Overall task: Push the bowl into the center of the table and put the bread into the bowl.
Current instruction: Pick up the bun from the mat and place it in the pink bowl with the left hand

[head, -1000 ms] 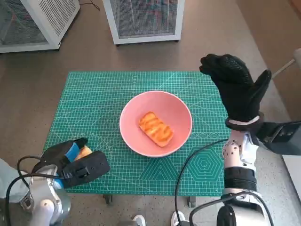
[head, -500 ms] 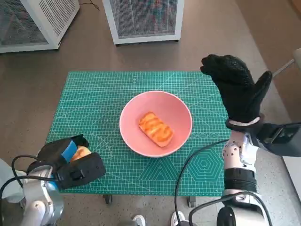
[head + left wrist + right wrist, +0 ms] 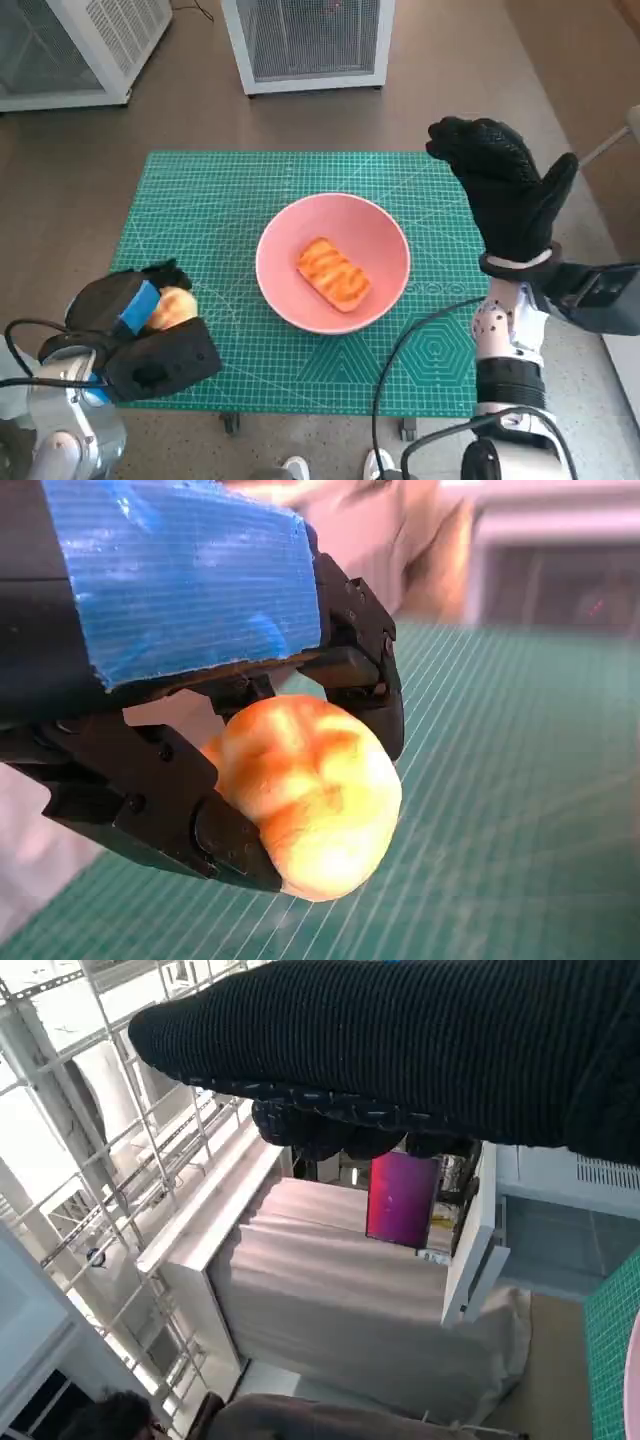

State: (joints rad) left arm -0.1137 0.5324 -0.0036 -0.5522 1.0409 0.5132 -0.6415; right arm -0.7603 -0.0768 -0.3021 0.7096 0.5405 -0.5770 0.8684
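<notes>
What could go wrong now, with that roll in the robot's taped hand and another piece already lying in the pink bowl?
The left hand holds the bread roll between its fingers with much of it bulging out, so it might slip on the way. The pink bowl already contains a grilled bread piece, so the roll could land on it and tumble out. The bowl stands free on the green mat, so a low pass might nudge it.

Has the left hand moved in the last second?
Yes. The left hand, holding a bread roll, has mainly risen, off to the side of the pink bowl, which has stayed put on the green mat.
</notes>
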